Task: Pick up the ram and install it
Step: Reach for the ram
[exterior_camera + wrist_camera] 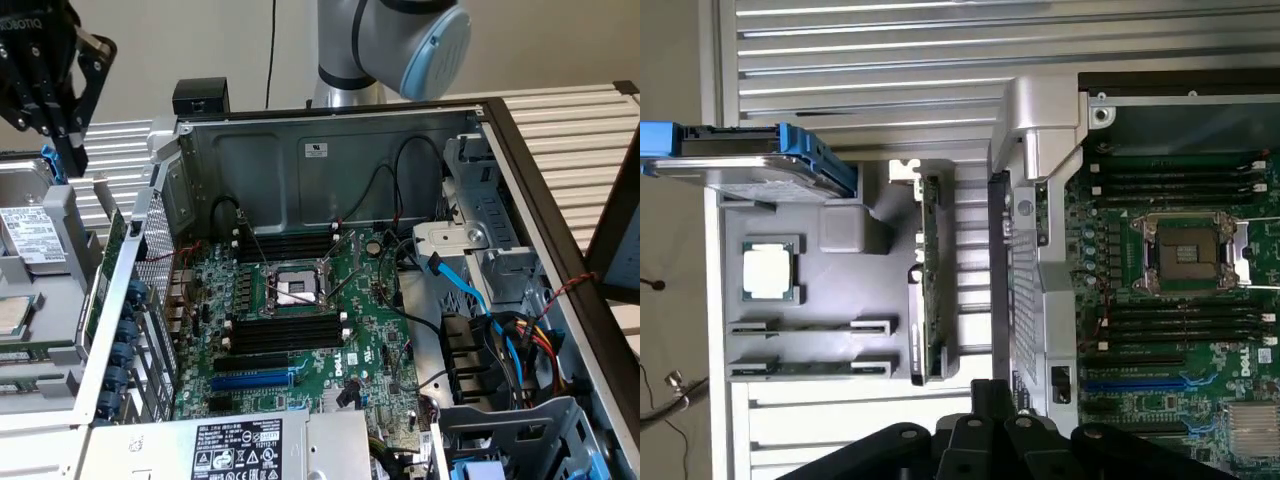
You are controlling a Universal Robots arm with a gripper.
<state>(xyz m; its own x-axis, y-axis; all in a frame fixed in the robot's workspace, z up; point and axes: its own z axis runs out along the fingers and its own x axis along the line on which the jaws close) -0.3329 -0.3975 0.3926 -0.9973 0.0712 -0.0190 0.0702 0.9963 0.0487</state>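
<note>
I've got the pincer up high at the exterior view's left, outside the open computer case. Its fingers are closed together with nothing between them. The ram sits well below it, apart from the fingers, lying edge-up in the grey parts tray beside the case. A second stick lies parallel just beside the ram, with a processor chip nearby. On the motherboard, the black memory slots flank the CPU socket.

Open room above the black slots; cables and case wall alongside
</note>
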